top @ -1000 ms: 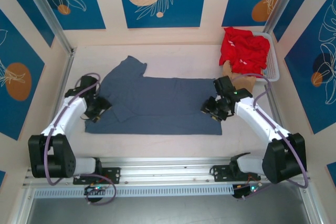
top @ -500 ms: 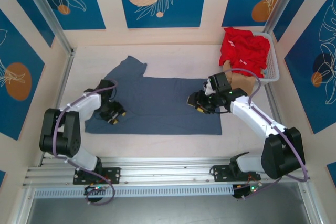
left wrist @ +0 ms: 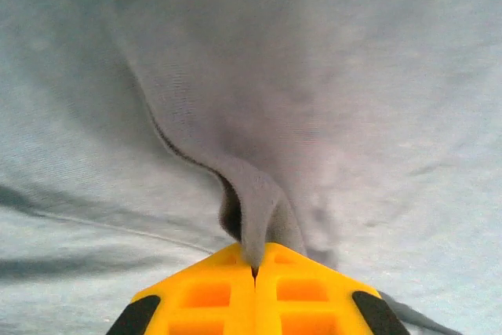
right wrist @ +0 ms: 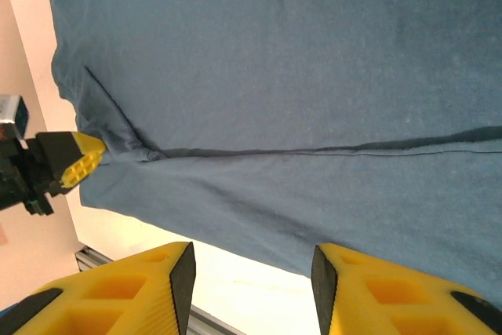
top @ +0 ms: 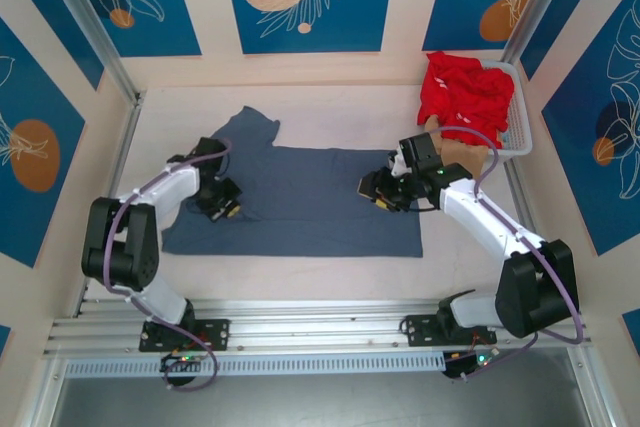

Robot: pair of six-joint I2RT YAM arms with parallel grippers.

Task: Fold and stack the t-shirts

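A slate blue-grey t-shirt (top: 310,197) lies spread flat on the table, one sleeve pointing to the far left. My left gripper (top: 222,204) rests on its left part, shut on a pinched-up fold of the cloth (left wrist: 255,217); the yellow fingers (left wrist: 212,296) meet with the fabric between them. My right gripper (top: 375,191) hovers over the shirt's right half. It stands open (right wrist: 251,280) with nothing between its fingers, above the blue cloth (right wrist: 298,76) and its near hem. Bright red t-shirts (top: 460,90) are heaped in the basket at the far right.
The white plastic basket (top: 521,135) stands in the far right corner, a tan object (top: 457,154) in front of it. Metal frame posts (top: 105,57) flank the table. An aluminium rail (top: 320,322) runs along the near edge by the arm bases.
My left gripper has moved in over the shirt's left part and closed on a fold of cloth. My right gripper has shifted left over the shirt and narrowed slightly, still open.
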